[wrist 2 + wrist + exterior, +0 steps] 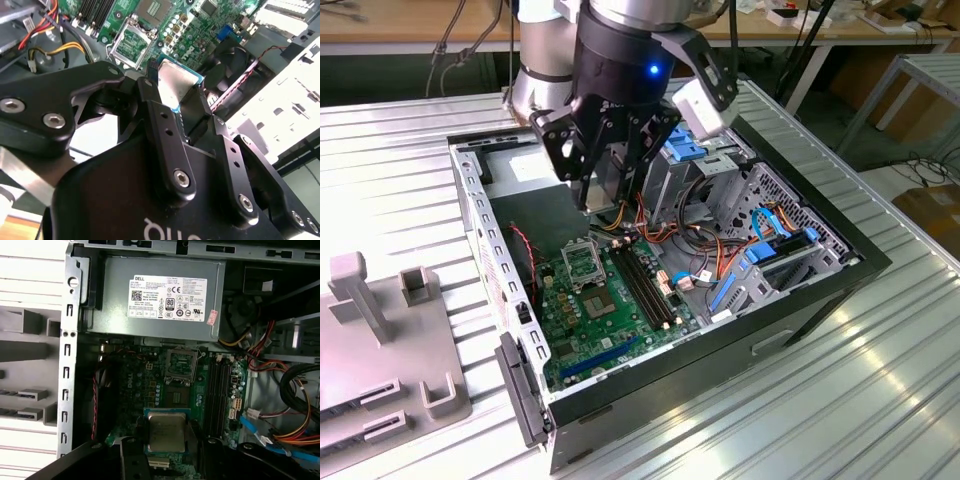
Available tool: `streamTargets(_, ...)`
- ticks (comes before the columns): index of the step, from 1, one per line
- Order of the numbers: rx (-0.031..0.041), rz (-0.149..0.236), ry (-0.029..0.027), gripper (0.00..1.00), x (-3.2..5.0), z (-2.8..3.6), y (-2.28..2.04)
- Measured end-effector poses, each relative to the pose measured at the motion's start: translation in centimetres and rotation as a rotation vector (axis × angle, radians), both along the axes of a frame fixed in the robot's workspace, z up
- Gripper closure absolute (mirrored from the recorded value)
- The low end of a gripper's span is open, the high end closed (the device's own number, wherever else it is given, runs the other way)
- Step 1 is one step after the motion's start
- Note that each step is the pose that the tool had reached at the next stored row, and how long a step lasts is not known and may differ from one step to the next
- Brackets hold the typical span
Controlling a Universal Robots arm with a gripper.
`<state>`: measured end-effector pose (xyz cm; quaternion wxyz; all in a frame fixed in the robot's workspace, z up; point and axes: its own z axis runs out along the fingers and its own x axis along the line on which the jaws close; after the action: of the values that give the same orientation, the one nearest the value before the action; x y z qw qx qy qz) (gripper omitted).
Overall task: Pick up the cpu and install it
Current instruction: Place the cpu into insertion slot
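Black gripper (175, 102): fingers (151, 107) clamp opposite edges of the small flat silvery-grey square cpu (174, 82), aloft over the green motherboard (145, 390). We judge it light, stiff, slick, fragile underneath; edge hold suits.

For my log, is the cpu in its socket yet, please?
Out: the cpu sits clamped in the pincer, above the motherboard.
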<state>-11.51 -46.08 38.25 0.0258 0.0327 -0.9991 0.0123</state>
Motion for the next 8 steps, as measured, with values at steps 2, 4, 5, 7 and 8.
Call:
streamTargets(2, 0.0000, -0.025, 0.0000, 0.56, 0.13, -0.34, 0.00)
streamTargets(4, 0.0000, -0.039, 0.0000, 0.56, 0.84, -0.99, 0.00)
streamTargets(5, 0.0000, -0.039, 0.0000, 0.56, 1.16, -1.13, 0.00)
streamTargets(7, 0.0001, -0.039, -0.0006, 0.56, 1.48, -1.43, 0.00)
streamTargets(8, 0.0001, -0.039, -0.0009, 0.56, 1.48, -1.52, -0.01)
